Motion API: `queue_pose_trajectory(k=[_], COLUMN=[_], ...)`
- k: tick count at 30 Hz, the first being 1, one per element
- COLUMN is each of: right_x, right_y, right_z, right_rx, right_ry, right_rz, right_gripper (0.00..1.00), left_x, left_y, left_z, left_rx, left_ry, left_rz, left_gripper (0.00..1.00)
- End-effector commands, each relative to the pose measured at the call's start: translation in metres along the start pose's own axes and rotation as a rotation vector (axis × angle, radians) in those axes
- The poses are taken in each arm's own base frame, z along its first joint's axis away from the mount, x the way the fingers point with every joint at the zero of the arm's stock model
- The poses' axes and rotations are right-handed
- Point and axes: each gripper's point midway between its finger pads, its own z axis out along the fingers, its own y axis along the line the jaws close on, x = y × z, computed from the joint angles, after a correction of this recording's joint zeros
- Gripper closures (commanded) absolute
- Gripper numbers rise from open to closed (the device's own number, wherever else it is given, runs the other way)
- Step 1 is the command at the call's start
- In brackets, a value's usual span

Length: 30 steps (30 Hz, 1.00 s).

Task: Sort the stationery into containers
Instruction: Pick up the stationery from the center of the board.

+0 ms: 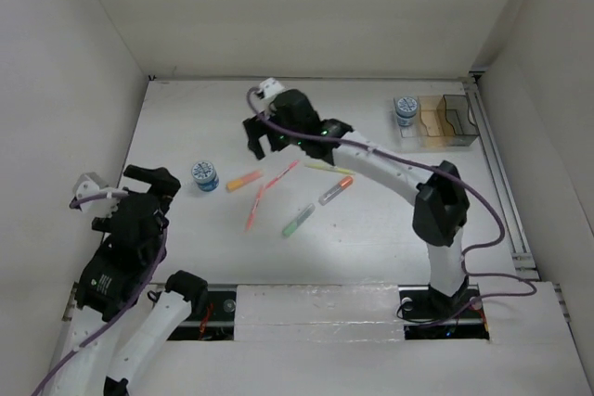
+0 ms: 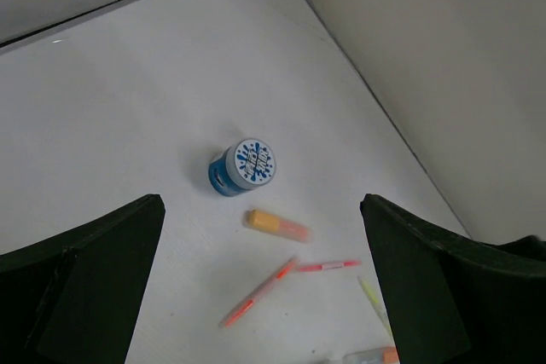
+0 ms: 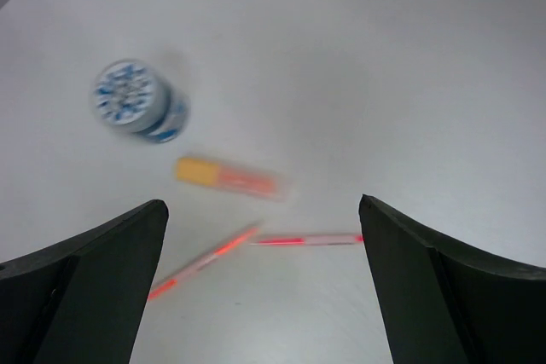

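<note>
1. White table (image 1: 371, 229) carried every item. The organiser (image 1: 452, 141) stood at its far right corner.
2. The first pot (image 1: 405, 108) stood upright in the organiser's left-end compartment, beside the amber middle one.
3. The second pot (image 1: 204, 175) stood upright on the table left of centre, well apart from the organiser.
4. The orange marker (image 1: 243, 180) lay flat just right of the second pot, not touching it.
5. Two red pens (image 1: 278, 178) lay right of that marker, meeting at a shallow angle. Whether their ends touched could not be told.
6. The yellow pen (image 1: 327, 169), grey marker (image 1: 336, 190) with orange cap, and green marker (image 1: 298, 221) lay loose near centre, each apart from the others.
7. The right gripper (image 1: 265, 147) hung above the table just beyond the red pens, jaws spread wide and gripping nothing. Its wrist view was blurred.
8. The left gripper (image 2: 262, 210) sat near the table's left edge, jaws spread wide and empty, facing the second pot.
</note>
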Motion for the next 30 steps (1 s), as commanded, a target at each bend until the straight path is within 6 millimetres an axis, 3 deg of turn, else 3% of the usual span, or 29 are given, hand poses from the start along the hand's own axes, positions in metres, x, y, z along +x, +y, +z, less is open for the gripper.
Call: queue_pose_trajectory(k=[1,2,3,4,5,6,8,9,10,12,14,15,17,19,20,22,30], right_x=[-0.003,-0.016,0.001,0.001,-0.007,0.009,0.016,0.006,0.018,0.014,0.023,0.015,0.026,0.023,0.037,0.043,0.052], right_y=[0.065,0.077,0.087,0.092,0.116,0.119,0.144,0.147,0.154,0.156,0.16,0.162,0.166,0.176,0.175,0.178,0.182], right_z=[0.019,0.022,0.039,0.045,0.044,0.06,0.066,0.068,0.078,0.083,0.092,0.091,0.1,0.102,0.113,0.117,0.128], right_rx=[-0.172,-0.201,-0.226,-0.249,-0.308,-0.324,-0.39,-0.395,-0.409,-0.412,-0.431,-0.436,-0.463,-0.482,-0.477,-0.495,-0.481], right_ry=[-0.02,-0.05,-0.015,-0.013,-0.032,-0.003,0.003,-0.023,-0.004,-0.018,-0.012,-0.036,-0.021,-0.03,-0.003,0.015,0.017], right_rz=[-0.005,-0.009,-0.015,-0.016,-0.027,-0.039,-0.064,-0.063,-0.068,-0.068,-0.069,-0.06,-0.061,-0.066,-0.065,-0.066,-0.078], right_gripper=[0.0,0.0,0.0,0.0,0.0,0.0,0.0,0.0,0.0,0.0,0.0,0.0,0.0,0.0,0.0,0.0,0.0], left_x=[-0.029,-0.033,-0.036,-0.04,-0.039,-0.035,-0.034,-0.032,-0.028,-0.024,-0.018,-0.02,-0.015,-0.013,-0.013,-0.013,-0.01], left_y=[0.016,0.018,0.023,0.022,0.023,0.021,0.018,0.014,0.013,0.004,-0.003,-0.005,-0.007,-0.01,-0.009,-0.012,-0.016], left_z=[-0.014,-0.017,-0.022,-0.024,-0.024,-0.023,-0.022,-0.02,-0.016,-0.013,-0.009,-0.009,-0.006,-0.005,-0.005,-0.005,-0.005], left_rx=[-0.023,-0.016,0.002,0.018,0.024,0.033,0.038,0.042,0.027,0.043,0.054,0.062,0.06,0.067,0.067,0.078,0.099], left_ry=[-0.098,-0.113,-0.124,-0.133,-0.138,-0.125,-0.118,-0.108,-0.099,-0.078,-0.053,-0.059,-0.047,-0.04,-0.04,-0.036,-0.027], left_rz=[-0.123,-0.154,-0.178,-0.2,-0.198,-0.175,-0.159,-0.156,-0.125,-0.094,-0.063,-0.062,-0.041,-0.029,-0.02,-0.026,-0.004], left_gripper=[0.0,0.0,0.0,0.0,0.0,0.0,0.0,0.0,0.0,0.0,0.0,0.0,0.0,0.0,0.0,0.0,0.0])
